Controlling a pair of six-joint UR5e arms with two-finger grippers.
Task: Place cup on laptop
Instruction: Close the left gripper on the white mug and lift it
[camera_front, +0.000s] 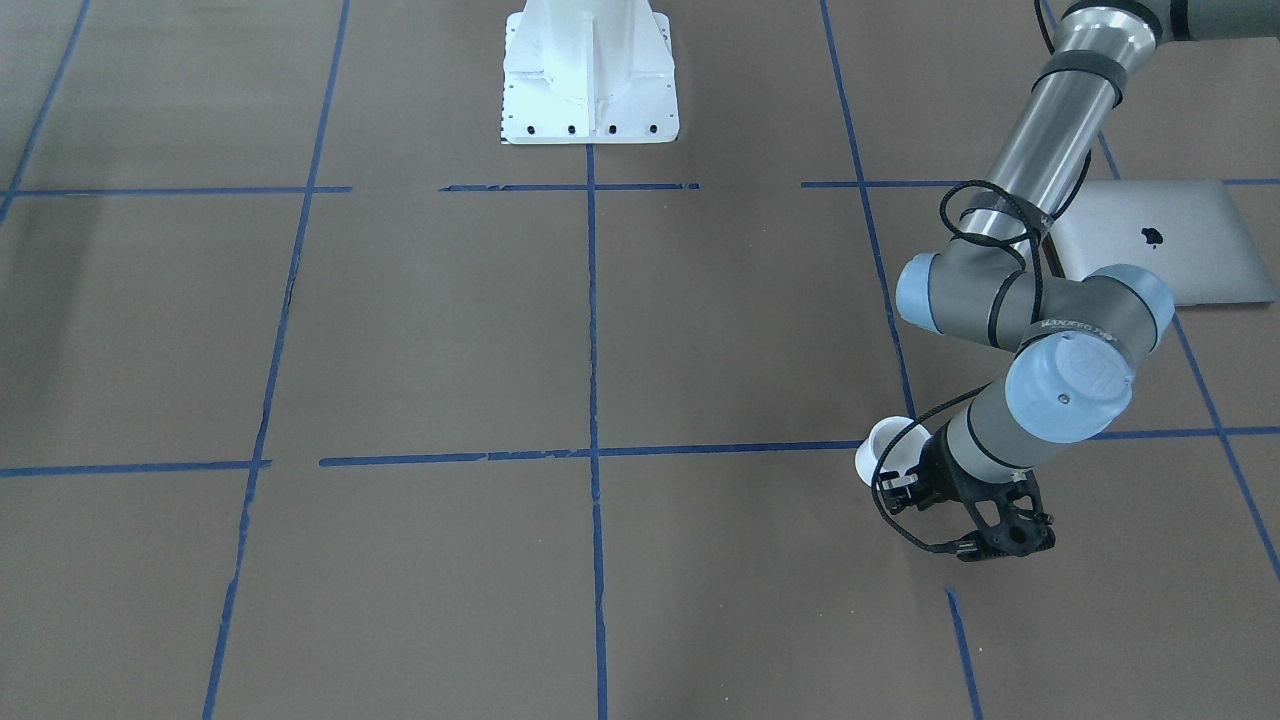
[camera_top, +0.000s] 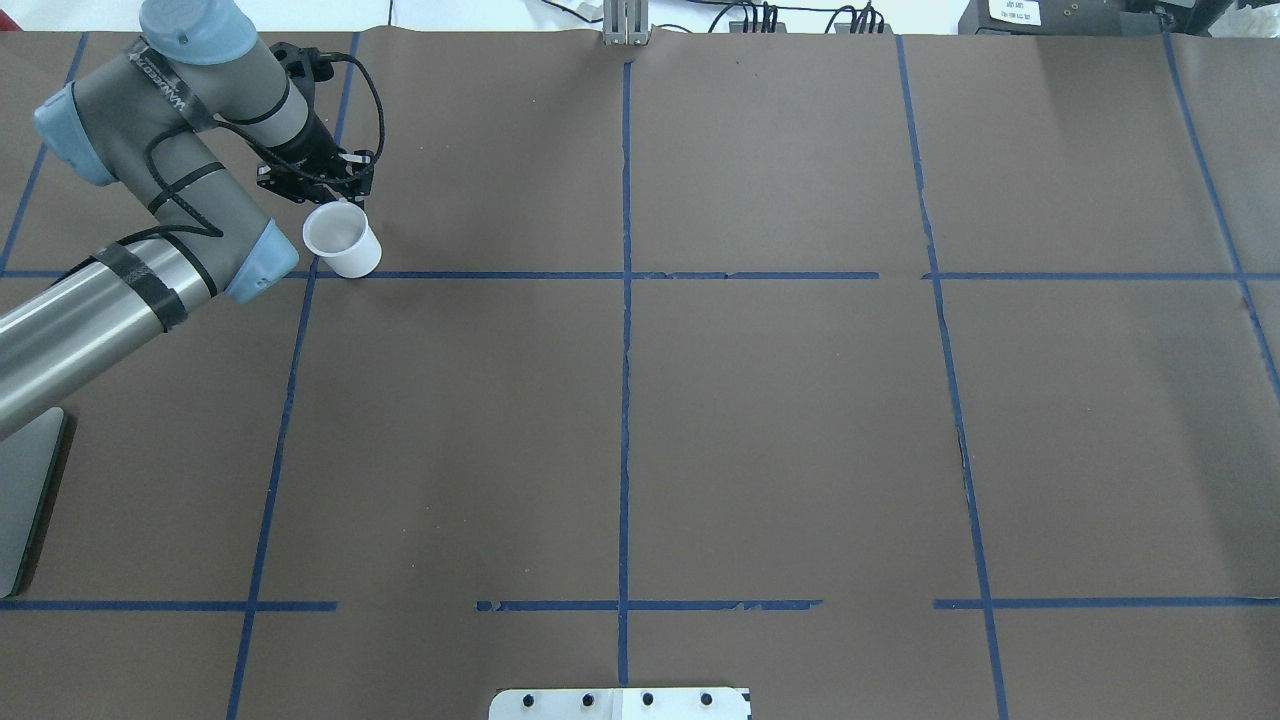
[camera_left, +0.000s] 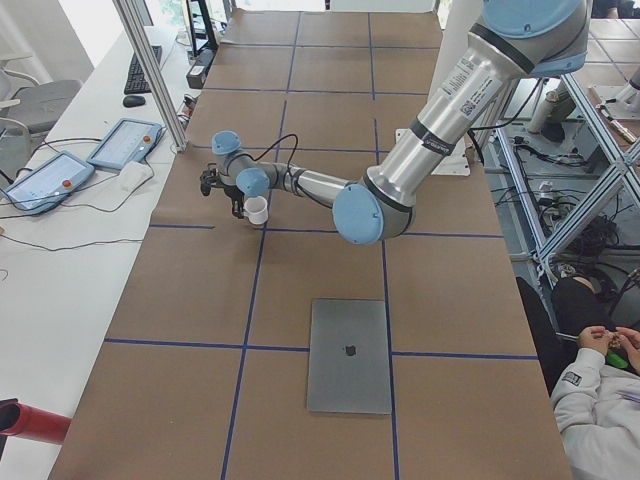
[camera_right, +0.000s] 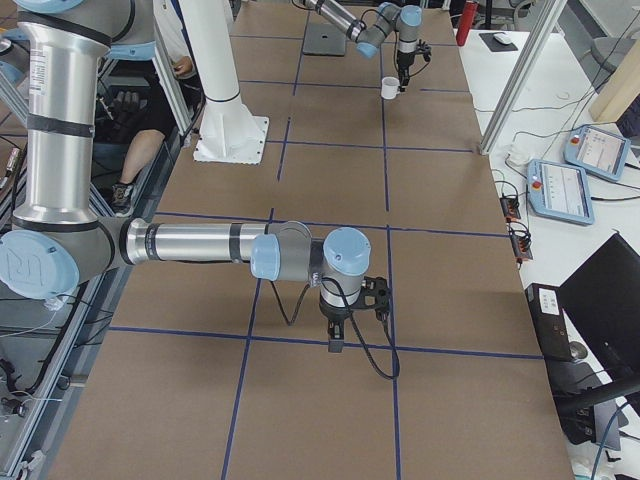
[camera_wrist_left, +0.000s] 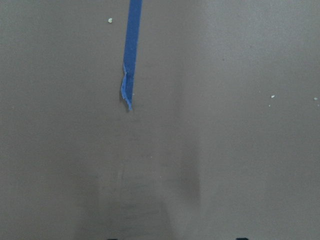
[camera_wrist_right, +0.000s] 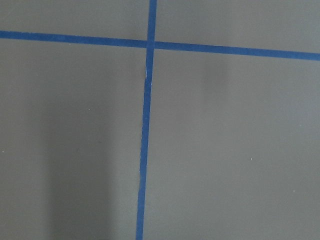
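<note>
The white cup (camera_front: 880, 450) stands upright near a blue tape line at the table's far left; it also shows in the overhead view (camera_top: 342, 242). My left gripper (camera_top: 335, 195) points down with its fingertips at the cup's far rim. It is open, but I cannot tell how far or whether it is closing on the cup. The left wrist view shows only table paper and tape. The silver laptop (camera_front: 1160, 245) lies closed near the robot's left side, partly behind the left arm; the left side view (camera_left: 349, 355) shows it whole. My right gripper (camera_right: 335, 345) points down over a tape line, far from both; I cannot tell its state.
The table is covered in brown paper with a blue tape grid (camera_top: 625, 275). The white robot base (camera_front: 588, 80) stands at the table's near middle edge. A metal post (camera_right: 545, 60) and teach pendants (camera_right: 570, 185) stand off the table's far side.
</note>
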